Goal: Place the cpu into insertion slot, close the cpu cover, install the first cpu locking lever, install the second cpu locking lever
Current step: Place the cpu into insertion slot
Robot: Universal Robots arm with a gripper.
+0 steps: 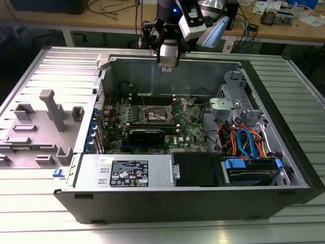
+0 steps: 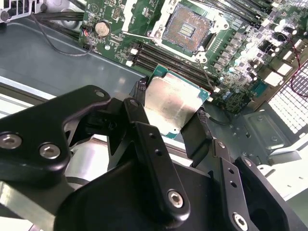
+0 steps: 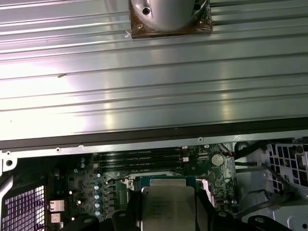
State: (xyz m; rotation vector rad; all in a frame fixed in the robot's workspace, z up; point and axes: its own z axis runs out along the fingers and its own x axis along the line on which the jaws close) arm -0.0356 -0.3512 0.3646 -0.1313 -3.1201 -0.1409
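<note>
In the exterior view my gripper (image 1: 166, 62) hangs over the far wall of the open computer case (image 1: 172, 76), above and behind the motherboard (image 1: 190, 127). In both wrist views its black fingers (image 2: 140, 91) are shut on two opposite edges of the cpu (image 2: 174, 103), a flat square chip with a silver-grey top (image 3: 167, 207). The insertion slot (image 2: 186, 30) lies on the green board beyond the chip, its dark centre uncovered inside a silvery rim. In the exterior view the same insertion slot (image 1: 156, 115) is below and in front of the gripper. I cannot make out the cpu cover.
Long black memory slots (image 2: 166, 57) run beside the slot, and a coin battery (image 2: 102, 29) sits nearby. A power supply (image 1: 127, 173) fills the case's near side, with a drive cage and coloured cables (image 1: 244, 142) at the exterior view's right. A grey fixture tray (image 1: 45, 122) stands outside at the left.
</note>
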